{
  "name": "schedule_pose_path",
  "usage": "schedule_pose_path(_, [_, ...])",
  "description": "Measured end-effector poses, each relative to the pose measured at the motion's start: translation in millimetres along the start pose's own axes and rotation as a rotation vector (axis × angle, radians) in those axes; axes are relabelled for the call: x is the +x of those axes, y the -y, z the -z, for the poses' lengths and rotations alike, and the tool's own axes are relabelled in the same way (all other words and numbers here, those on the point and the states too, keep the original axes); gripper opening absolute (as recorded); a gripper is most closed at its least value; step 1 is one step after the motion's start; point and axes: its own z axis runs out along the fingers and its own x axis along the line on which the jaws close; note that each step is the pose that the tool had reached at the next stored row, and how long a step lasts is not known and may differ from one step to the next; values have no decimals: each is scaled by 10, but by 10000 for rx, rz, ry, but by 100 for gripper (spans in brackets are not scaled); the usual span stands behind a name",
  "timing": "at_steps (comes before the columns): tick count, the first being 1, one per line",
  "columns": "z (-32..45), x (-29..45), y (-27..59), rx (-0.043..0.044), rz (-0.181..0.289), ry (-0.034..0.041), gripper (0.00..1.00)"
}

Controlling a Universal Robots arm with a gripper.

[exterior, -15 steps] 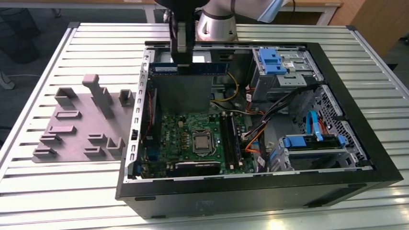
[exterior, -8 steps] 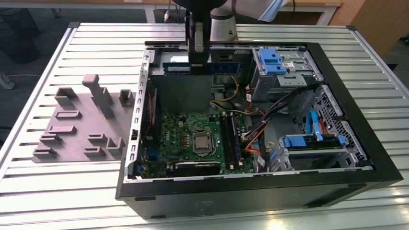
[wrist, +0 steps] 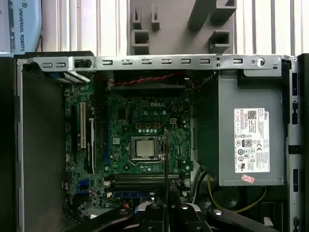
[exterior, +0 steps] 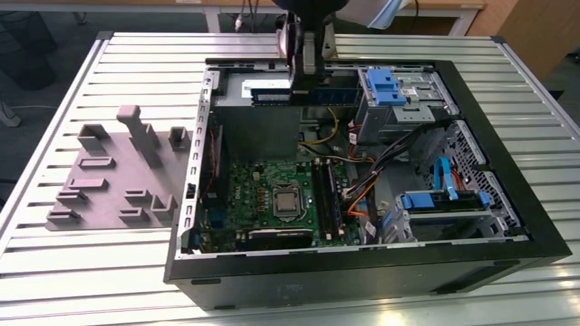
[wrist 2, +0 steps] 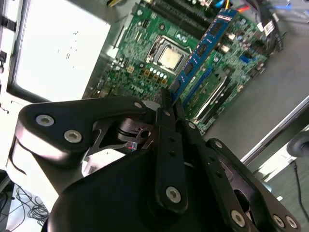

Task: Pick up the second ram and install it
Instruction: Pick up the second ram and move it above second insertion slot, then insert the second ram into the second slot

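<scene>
Second ram (wrist 2: 200, 48) was clamped near its middle between the fingers (wrist 2: 162, 126) of the gripper (wrist 2: 171, 104), held clear above the motherboard (wrist 2: 140, 58); transport was in hand, and seating would require alignment with a memory slot (wrist: 140, 180).

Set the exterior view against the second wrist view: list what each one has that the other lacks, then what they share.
Exterior view: the slatted table, the grey fixture plate lying on it beside the case, and the blue drive caddies.
Second wrist view: the pincer's black linkage with its bolts, and its fingers clamped on the ram.
Both: the ram in the pincer, the green motherboard and its processor.
</scene>
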Motion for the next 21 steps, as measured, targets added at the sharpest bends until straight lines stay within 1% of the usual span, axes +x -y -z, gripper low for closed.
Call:
schedule_pose_path(3, [1,-3,89,0,-1,0,14])
schedule_pose_path(5, [1,-4,120,0,0,0,14])
schedule_pose_path(9, [1,-4,126,0,-1,0,14])
schedule_pose_path(11, [1,-5,151,0,-1,-1,14])
schedule_pose_path(21, [-1,-6,152,0,-105,-1,14])
